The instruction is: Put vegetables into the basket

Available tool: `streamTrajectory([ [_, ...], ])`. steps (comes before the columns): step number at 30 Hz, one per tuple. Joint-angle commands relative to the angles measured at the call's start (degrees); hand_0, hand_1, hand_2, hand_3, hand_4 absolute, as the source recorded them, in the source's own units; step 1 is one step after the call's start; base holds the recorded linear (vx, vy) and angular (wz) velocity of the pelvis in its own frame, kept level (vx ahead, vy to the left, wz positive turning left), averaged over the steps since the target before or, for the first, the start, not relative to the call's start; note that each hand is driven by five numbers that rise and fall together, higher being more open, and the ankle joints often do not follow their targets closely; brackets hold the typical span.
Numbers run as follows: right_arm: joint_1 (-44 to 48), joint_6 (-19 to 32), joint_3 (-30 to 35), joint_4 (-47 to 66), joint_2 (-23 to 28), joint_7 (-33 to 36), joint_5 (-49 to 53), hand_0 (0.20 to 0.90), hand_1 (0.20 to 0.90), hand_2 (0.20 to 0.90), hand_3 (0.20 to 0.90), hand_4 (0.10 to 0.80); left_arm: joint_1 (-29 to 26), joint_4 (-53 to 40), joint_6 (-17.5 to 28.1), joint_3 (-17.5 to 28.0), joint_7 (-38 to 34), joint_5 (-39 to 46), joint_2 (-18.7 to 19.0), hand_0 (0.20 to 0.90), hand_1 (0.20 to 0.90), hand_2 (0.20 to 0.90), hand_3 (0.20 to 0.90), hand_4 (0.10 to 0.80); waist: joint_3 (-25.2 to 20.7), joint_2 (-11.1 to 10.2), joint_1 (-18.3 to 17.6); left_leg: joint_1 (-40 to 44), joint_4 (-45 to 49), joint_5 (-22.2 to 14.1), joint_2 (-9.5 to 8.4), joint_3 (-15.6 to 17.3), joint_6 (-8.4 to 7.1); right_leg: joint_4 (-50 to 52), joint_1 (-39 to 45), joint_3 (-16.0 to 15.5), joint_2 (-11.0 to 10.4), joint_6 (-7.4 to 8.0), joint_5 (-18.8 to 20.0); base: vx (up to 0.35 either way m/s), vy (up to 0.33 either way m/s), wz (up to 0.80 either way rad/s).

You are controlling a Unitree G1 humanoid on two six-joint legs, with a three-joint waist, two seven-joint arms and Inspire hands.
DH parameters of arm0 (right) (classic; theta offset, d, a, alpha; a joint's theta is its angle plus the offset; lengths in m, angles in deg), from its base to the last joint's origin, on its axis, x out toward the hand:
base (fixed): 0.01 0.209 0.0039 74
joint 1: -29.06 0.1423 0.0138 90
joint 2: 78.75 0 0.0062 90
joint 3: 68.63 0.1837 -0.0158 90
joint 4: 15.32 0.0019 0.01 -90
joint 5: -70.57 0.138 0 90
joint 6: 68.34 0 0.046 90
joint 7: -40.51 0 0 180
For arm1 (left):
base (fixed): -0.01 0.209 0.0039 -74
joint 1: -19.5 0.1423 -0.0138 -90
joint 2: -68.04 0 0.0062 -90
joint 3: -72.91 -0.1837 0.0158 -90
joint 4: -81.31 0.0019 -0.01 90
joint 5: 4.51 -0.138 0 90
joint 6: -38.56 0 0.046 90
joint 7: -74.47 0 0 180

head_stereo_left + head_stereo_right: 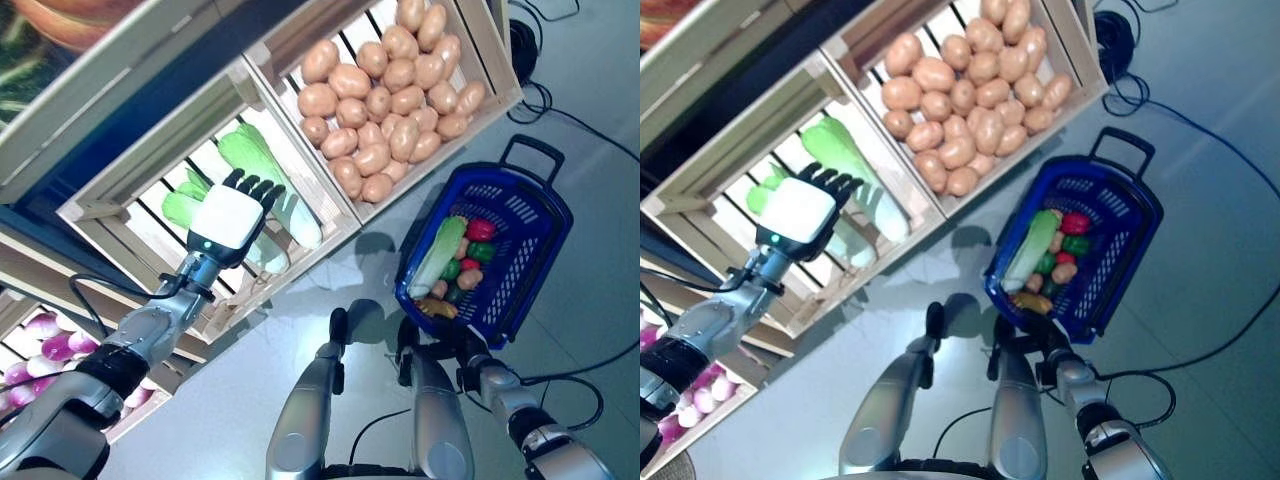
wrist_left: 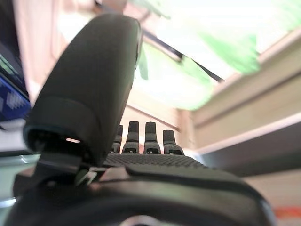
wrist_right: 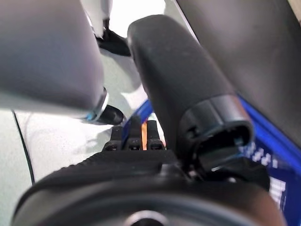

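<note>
Left eye view is showing the left hand (image 1: pixel 228 222) reaching into the middle crate (image 1: pixel 120 190) of a wooden shelf, over the cabbages (image 1: pixel 262 170). Its fingers are extending straight toward the green and white heads. In the left wrist view the fingers (image 2: pixel 150 139) are lying in a straight row with the thumb (image 2: pixel 89 89) standing apart, and nothing is lying between them; the hand is released and grasping nothing. Pale green leaves are showing just past the fingertips; whether they are touching cannot be told.

The neighbouring crate (image 1: pixel 490 60), to the robot's right, is holding a heap of potatoes (image 1: pixel 385 95). A lower crate at the far left is holding purple-and-white onions (image 1: pixel 50 350).

The basket (image 1: pixel 535 240), blue with a dark handle (image 1: pixel 530 152), is standing on the floor (image 1: pixel 590 330) near the potato crate. It is already containing a long cabbage (image 1: pixel 440 255), red pieces (image 1: pixel 480 230), green pieces (image 1: pixel 478 252) and some brownish pieces (image 1: pixel 468 280).

The right hand (image 1: pixel 1040 335) is sitting low at the near rim of the basket. In the right wrist view its fingers (image 3: pixel 134 139) are running straight beside the thumb (image 3: pixel 183 80), with blue basket mesh showing past them; this hand is released as well, with nothing in it.
</note>
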Motion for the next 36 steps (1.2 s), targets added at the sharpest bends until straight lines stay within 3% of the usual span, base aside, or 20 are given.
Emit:
streamTrajectory([
  [1,-1.7,-0.1,-2.15,3.04,3.02,1.49,1.06,0.9,0.9,0.9,0.9,0.8,-4.39,-0.87,-2.93,3.56,-4.15,-1.9,1.81,0.9,0.9,0.9,0.9,0.8,0.23,1.04,-1.34,-4.79,7.1,-4.87,-0.34,0.32,-1.57,-1.2,-0.02,-0.1,1.9,-0.64,2.08,-0.046,0.097,-0.13],
  [10,0.76,-1.07,-1.36,0.75,5.22,0.57,0.69,0.9,0.9,0.9,0.9,0.8,-6.36,2.08,-4.33,0.74,-2.61,-0.11,2.58,0.9,0.9,0.9,0.9,0.8,0.23,2.27,-2.22,-7.4,7.3,-4.5,-0.08,1.49,-2.07,-0.82,-3.2,1.34,2.04,-0.52,2.24,-0.025,0.047,-0.06],
  [24,3.3,-1.57,-1.03,2.66,5.93,1.16,0.89,0.9,0.9,0.9,0.9,0.8,-5.16,5.44,-8.52,2.81,0.5,-1.26,2.07,0.9,0.9,0.9,0.9,0.8,0.23,2.49,-1.39,-9.52,6.73,-3.76,-0.5,1.0,-2.71,-1.45,-4.92,0.64,2.03,-0.68,2.32,-0.005,0.001,0.0],
  [36,3.12,-1.16,-0.42,2.75,6.19,0.85,0.96,0.9,0.9,0.9,0.9,0.8,-0.81,9.23,-11.4,5.33,6.04,-2.55,1.11,0.9,0.9,0.9,0.9,0.8,0.23,2.76,-0.97,-10.13,6.61,-3.46,-0.43,0.94,-2.97,-1.42,-5.48,-0.09,1.79,-0.8,2.29,0.003,-0.005,0.01],
])
